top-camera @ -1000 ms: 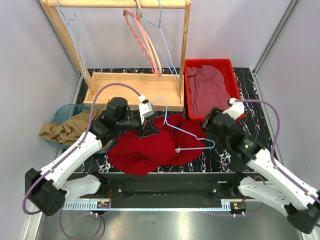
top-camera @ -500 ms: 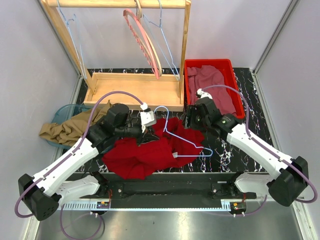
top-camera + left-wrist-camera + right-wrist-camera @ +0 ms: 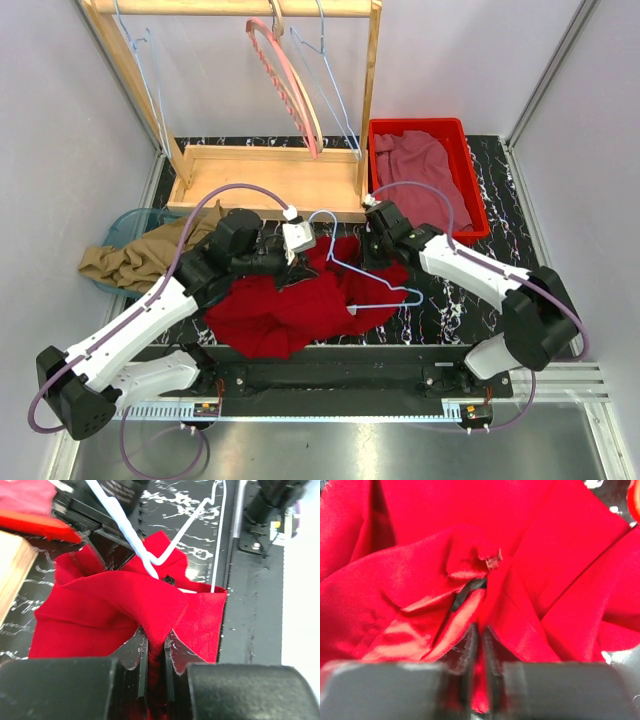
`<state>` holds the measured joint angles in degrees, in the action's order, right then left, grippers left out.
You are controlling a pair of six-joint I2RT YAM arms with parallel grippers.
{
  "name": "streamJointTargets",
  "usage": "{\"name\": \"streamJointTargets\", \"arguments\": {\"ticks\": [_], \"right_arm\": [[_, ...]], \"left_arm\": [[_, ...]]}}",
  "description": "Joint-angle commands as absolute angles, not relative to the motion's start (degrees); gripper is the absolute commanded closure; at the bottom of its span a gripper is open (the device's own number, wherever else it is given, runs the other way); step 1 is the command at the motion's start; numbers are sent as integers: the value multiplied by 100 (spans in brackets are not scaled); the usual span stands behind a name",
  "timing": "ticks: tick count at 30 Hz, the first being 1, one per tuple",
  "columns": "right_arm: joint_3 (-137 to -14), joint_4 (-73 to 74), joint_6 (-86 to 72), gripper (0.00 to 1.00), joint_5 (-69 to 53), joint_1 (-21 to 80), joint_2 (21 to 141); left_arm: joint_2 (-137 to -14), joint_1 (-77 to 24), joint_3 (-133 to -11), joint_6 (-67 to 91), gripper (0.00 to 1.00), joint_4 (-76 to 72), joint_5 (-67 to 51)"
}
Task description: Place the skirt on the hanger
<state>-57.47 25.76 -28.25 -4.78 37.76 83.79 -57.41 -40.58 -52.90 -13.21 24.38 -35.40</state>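
Observation:
The red skirt (image 3: 285, 310) lies crumpled on the black marbled table. A pale wire hanger (image 3: 378, 282) rests on its right part, hook toward the rack. My left gripper (image 3: 291, 264) is shut on a fold at the skirt's upper left edge; the left wrist view shows the skirt (image 3: 110, 605) pinched between the jaws of the gripper (image 3: 156, 647), with the hanger (image 3: 187, 527) beyond. My right gripper (image 3: 376, 252) is at the skirt's upper right edge. In the right wrist view that gripper (image 3: 480, 636) is shut on a ridge of the skirt (image 3: 530, 540).
A wooden rack (image 3: 268, 180) stands at the back with a pink hanger (image 3: 290, 85) and blue wire hangers (image 3: 330, 90) on its rail. A red bin (image 3: 472, 195) at the right holds a maroon garment (image 3: 415, 172). A tan cloth (image 3: 128, 262) spills from a blue basin at the left.
My right arm swung in from the right to the skirt's upper right edge and shut on the fabric. The hanger slid a little to the left. The left gripper kept its hold.

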Motion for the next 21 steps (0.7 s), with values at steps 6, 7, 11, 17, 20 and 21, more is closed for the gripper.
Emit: {"name": "streamJointTargets", "arguments": {"ticks": [6,7,11,17,20,21], "right_arm": [[-5019,2847,-3084,100,692,3674,7595],[-5010,3030,-3155,100,790,3665,7463],[-5001,3409,-3278,100,1089,3612,6892],[-5097,3823,-3445,100,1353,3367,6390],[-5159,4016,-3472,100,1450,3200,6144],[-5168,4060,-3463,100,1476,3156,6083]], "left_arm": [[-5248,-4113,-5414,-932,100,1837,-1680],[-5204,-4122,-5388,-923,100,1802,-1644],[-5063,-4175,-5256,-940,100,1714,-1451],[-5115,-4385,-5229,-949,100,1731,-695],[-5159,-4438,-5247,-949,100,1731,-325],[-5124,-4447,-5238,-949,100,1714,-247]]}}
